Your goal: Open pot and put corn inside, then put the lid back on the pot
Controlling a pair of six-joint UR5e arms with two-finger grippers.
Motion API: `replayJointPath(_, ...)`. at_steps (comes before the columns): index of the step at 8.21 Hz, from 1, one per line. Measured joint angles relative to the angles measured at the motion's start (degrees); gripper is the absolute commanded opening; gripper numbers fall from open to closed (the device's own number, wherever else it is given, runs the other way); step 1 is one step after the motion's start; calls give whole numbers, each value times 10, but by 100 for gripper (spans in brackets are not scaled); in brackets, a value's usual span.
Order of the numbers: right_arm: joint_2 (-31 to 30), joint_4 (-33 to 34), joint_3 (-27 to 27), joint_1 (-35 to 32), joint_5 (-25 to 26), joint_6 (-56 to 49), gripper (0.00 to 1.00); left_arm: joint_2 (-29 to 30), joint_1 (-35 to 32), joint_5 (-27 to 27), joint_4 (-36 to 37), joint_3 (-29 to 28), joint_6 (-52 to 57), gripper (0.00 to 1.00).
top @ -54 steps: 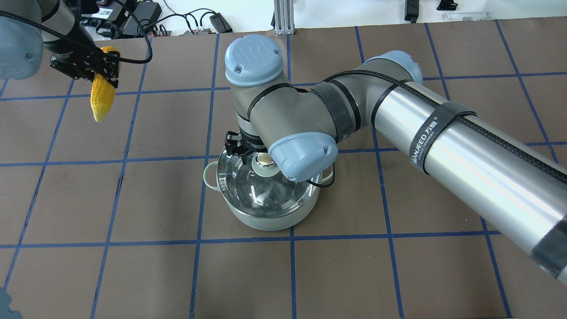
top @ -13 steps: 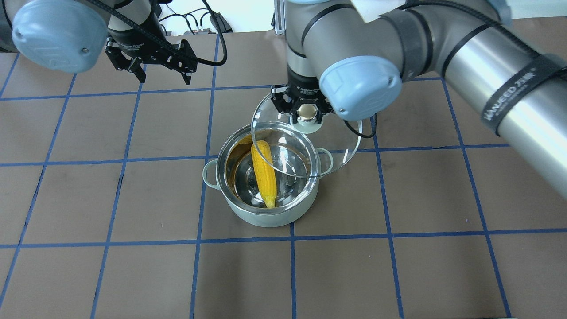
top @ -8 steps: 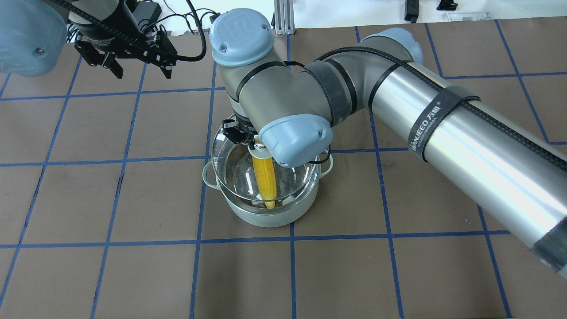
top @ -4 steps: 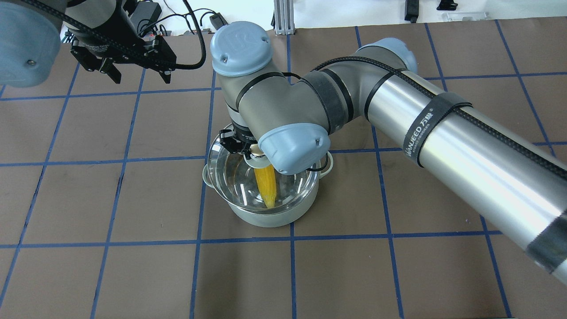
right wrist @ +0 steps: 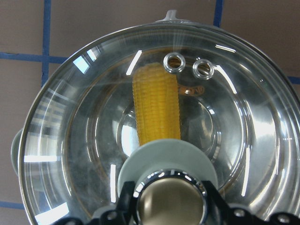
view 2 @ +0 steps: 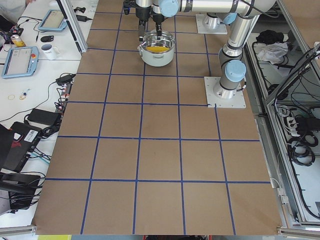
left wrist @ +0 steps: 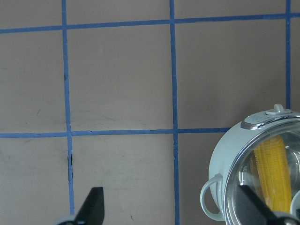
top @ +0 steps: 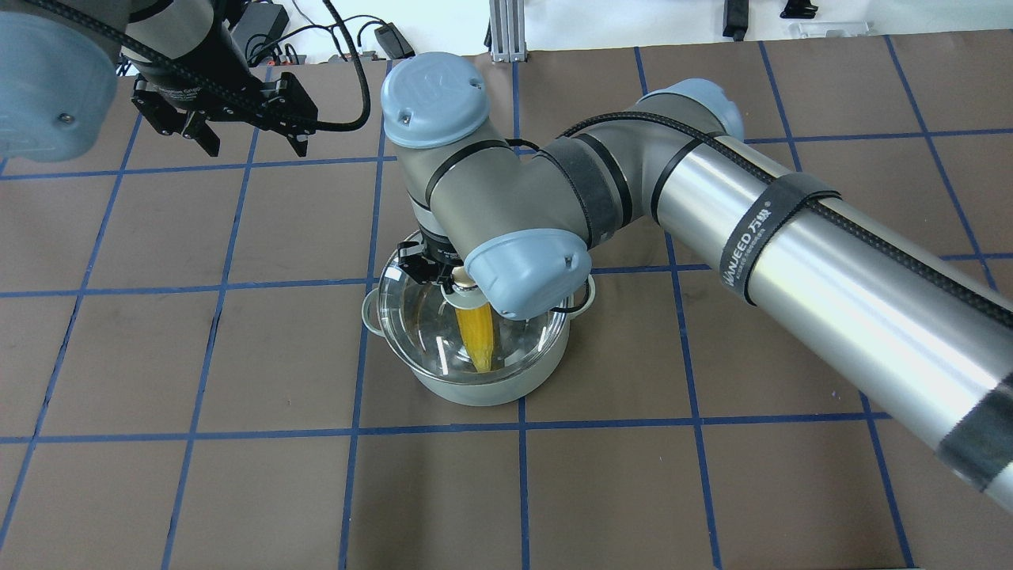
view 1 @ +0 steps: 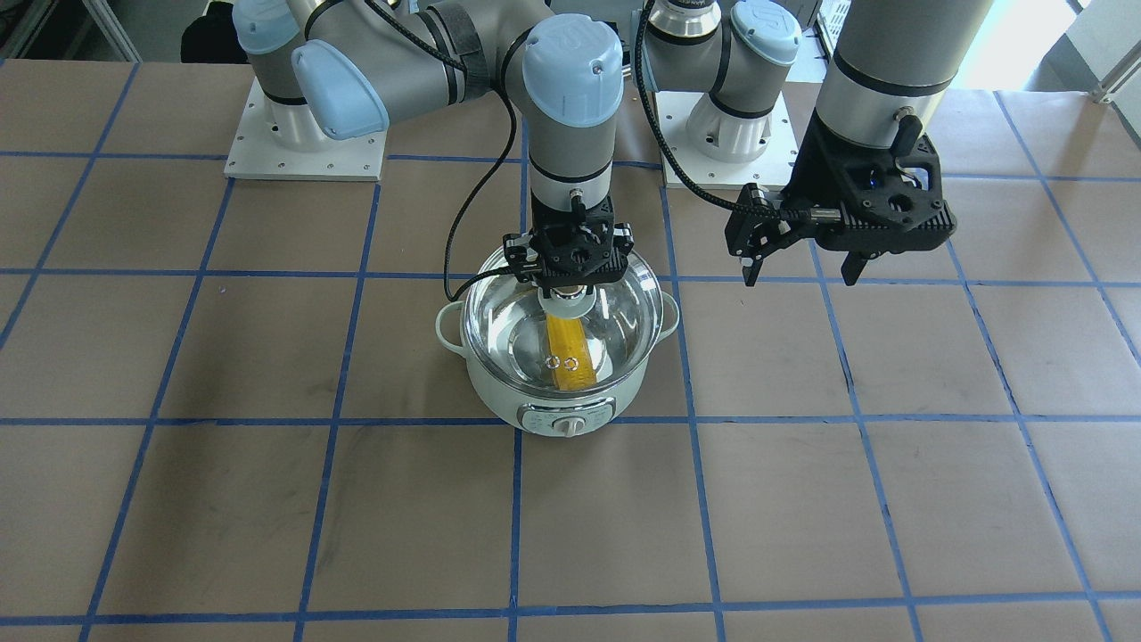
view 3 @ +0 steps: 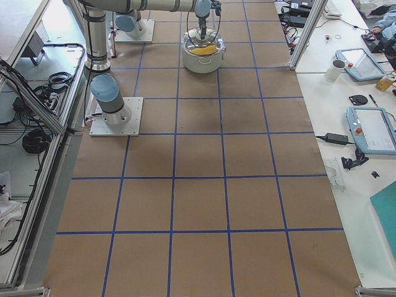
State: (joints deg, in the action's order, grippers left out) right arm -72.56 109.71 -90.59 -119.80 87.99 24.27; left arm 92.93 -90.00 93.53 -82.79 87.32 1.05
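The pale mint-green pot (view 1: pixel 499 397) stands mid-table, also in the overhead view (top: pixel 475 392). The yellow corn (view 1: pixel 568 352) lies inside it, seen through the glass (top: pixel 475 340) (right wrist: pixel 156 110). The clear glass lid (view 1: pixel 615 312) covers the pot's opening (top: pixel 411 317), at or just above the rim. My right gripper (view 1: pixel 568 272) (top: pixel 443 273) is shut on the lid's knob (right wrist: pixel 171 201). My left gripper (view 1: pixel 798 267) (top: pixel 245 142) is open and empty, raised beside the pot; its wrist view shows the pot (left wrist: pixel 220 159) at lower right.
Cables and power bricks (top: pixel 237 32) and an aluminium post (top: pixel 506 32) line the far table edge. The arm base plates (view 1: pixel 303 134) sit on the robot's side. Side benches hold tablets and a mug (view 2: pixel 50 50).
The right gripper has lowered the lid over the pot. Before that the corn went from the left gripper into the pot. The left gripper has opened, risen and moved sideways.
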Motion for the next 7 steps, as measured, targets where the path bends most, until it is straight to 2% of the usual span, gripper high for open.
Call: replayJointPath(7, 0, 0, -2, 5, 1, -1, 1, 0, 0, 0, -2, 0, -1, 100)
